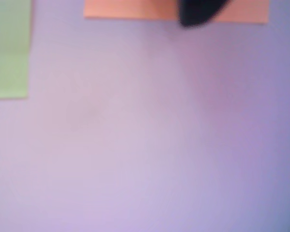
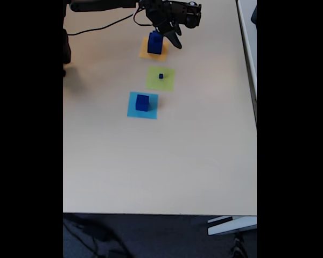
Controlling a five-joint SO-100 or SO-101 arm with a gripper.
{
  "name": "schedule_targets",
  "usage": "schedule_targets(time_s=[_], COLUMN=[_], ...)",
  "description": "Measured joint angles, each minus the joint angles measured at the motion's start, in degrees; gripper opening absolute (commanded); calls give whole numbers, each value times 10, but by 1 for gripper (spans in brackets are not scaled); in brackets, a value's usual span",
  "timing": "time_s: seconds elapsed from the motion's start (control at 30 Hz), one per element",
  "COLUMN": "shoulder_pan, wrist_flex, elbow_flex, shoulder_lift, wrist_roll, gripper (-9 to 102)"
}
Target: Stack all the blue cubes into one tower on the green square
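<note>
Pale beige bench [image 2: 161, 161] fills the fixed view, with dark floor below its near edge and three flat squares lying in a slanted row near the far side.

On the orange square [image 2: 145, 54], farthest back, stands a blue cube [image 2: 155, 42], tall enough that it may be two stacked; the picture is too small to tell. On the green square [image 2: 161, 78], the middle one, sits a tiny cube [image 2: 161, 76] near its centre. On the light-blue square [image 2: 142, 105], nearest the camera, sits a mid-sized cube [image 2: 142, 102]. The three squares lie near each other but apart.

Above the orange square hangs the black claw [image 2: 172, 38], its fingers pointing down just right of the tall cube. They are partly spread; whether a finger touches the cube cannot be told. The arm [image 2: 105, 5] reaches in from the upper left, and a cable [image 2: 97, 27] trails beneath it.

The wrist view is blurred. It shows the bench [image 1: 150, 135] in a lilac tint, part of the green square [image 1: 8, 48] at the left edge, the orange square [image 1: 130, 8] along the top, and a dark blurred shape [image 1: 198, 12] over the orange square's lower edge.
</note>
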Motion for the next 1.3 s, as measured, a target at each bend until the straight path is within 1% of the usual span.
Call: schedule_targets(time_s=[0.17,0.33,0.5,0.67,1.0,1.3], shoulder_pan=[-26,-43,-42,-58,-78,-89], wrist_flex=[58,68,68,68,99,168], elbow_flex=[-18,-18,-18,-18,-18,-76], shoulder_lift=[1,1,1,1,1,-47], wrist_roll=[82,100,100,101,72,26], gripper=[25,26,26,29,30,31])
